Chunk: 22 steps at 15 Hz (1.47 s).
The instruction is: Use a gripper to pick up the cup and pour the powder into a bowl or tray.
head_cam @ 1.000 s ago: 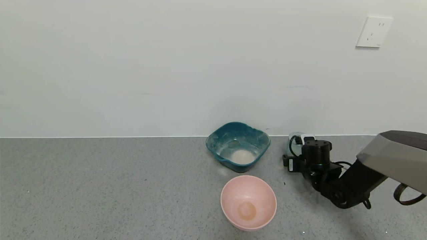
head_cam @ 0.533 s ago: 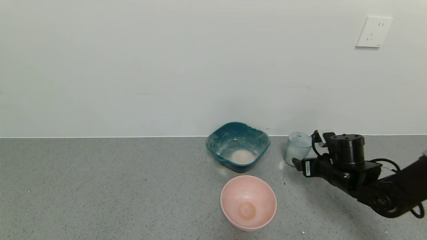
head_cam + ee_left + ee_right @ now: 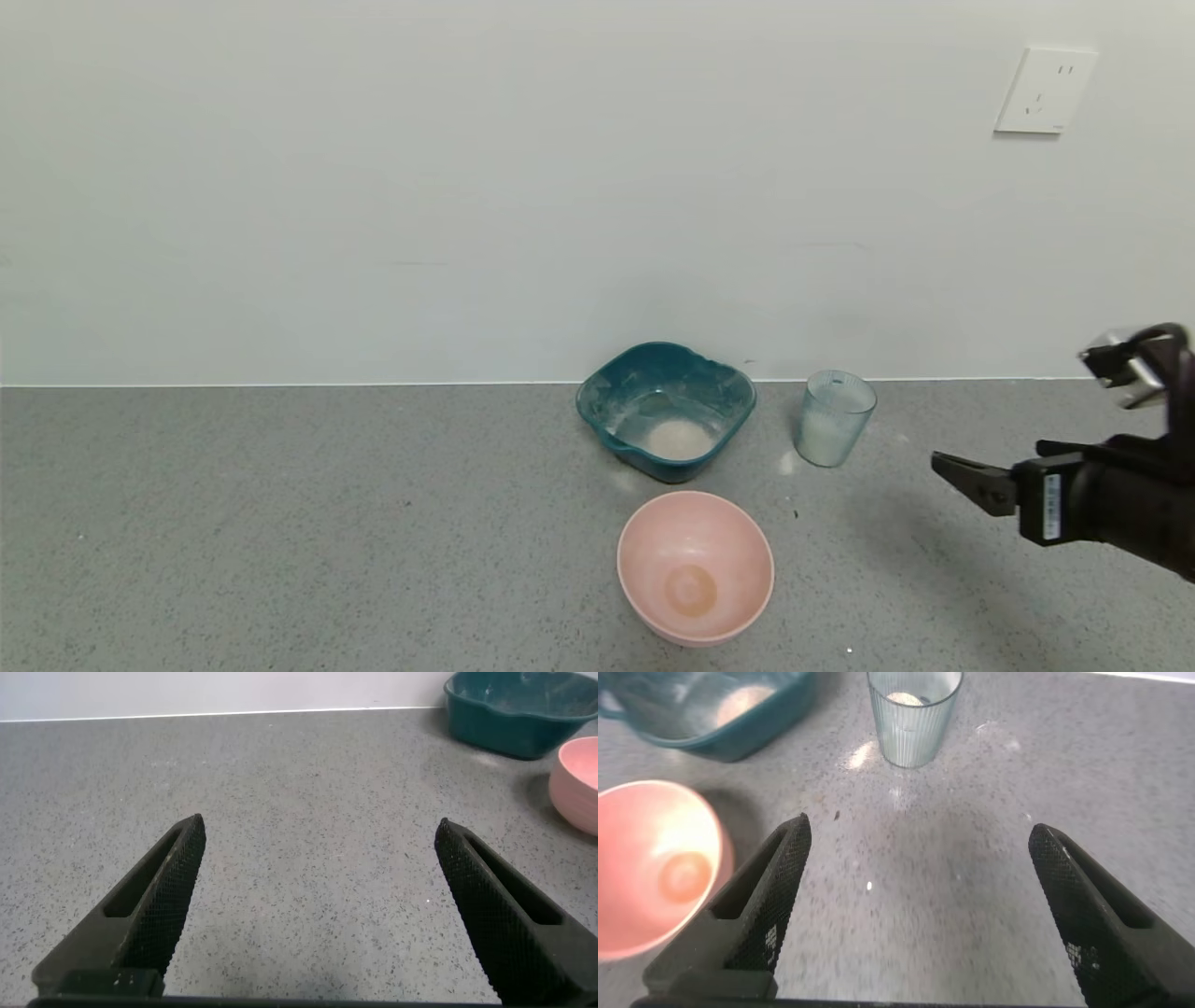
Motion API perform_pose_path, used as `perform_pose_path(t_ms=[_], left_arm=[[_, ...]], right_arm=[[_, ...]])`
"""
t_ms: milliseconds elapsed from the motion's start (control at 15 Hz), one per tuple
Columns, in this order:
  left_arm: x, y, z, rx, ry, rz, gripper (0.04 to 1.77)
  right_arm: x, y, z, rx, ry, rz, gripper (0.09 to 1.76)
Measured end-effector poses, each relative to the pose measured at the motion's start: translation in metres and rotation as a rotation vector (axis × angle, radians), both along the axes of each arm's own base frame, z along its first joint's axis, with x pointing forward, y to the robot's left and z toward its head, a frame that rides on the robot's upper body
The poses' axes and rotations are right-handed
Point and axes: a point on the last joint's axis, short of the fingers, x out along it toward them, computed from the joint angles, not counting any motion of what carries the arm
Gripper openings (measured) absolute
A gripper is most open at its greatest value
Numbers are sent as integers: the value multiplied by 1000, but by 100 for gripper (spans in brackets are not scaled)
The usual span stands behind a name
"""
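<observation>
The clear ribbed cup [image 3: 836, 418] stands upright on the grey counter, just right of the dark teal basin [image 3: 605, 418]. White powder [image 3: 823, 439] fills the cup's lower part. A flat pale patch shows on the basin's floor. My right gripper [image 3: 971, 476] is open and empty, well to the right of the cup and a little nearer me. In the right wrist view the cup [image 3: 913, 719] stands ahead of the wide-open right gripper [image 3: 918, 828], with the basin [image 3: 738, 733] beside it. My left gripper [image 3: 319, 821] is open and empty over bare counter.
A round pink bowl [image 3: 695, 565] with an orange-brown stain sits in front of the basin; it also shows in the right wrist view [image 3: 645, 859]. The wall runs close behind the basin and cup. A white socket [image 3: 1044, 91] is on the wall.
My right gripper has drawn back to the right, away from the cup. The cup stays standing beside the basin, now in full view.
</observation>
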Motion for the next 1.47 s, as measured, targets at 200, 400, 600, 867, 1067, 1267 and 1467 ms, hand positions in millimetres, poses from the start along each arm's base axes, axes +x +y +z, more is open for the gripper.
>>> perform_pose_path(t_ms=[200,400,600,867,1067,1267,1467], left_arm=[[0,0,0,0,0,0,176],[0,0,0,0,1,0,176],[0,0,0,0,0,0,176],[0,0,0,0,1,0,176],[0,0,0,0,0,0,176],[0,0,0,0,0,0,176],[0,0,0,0,0,0,176]], right_arm=[[-55,-16,27,30,-91,8,170],[-105,-33,40,52,-184,-3,170],[-148,-46,40,68,-261,-24,170],[-192,-60,36,63,-376,-126,170],[-210,-62,32,53,-439,-230,170],[-224,-61,25,35,-491,-281,170],[-238,-61,7,-10,-538,-284,170]])
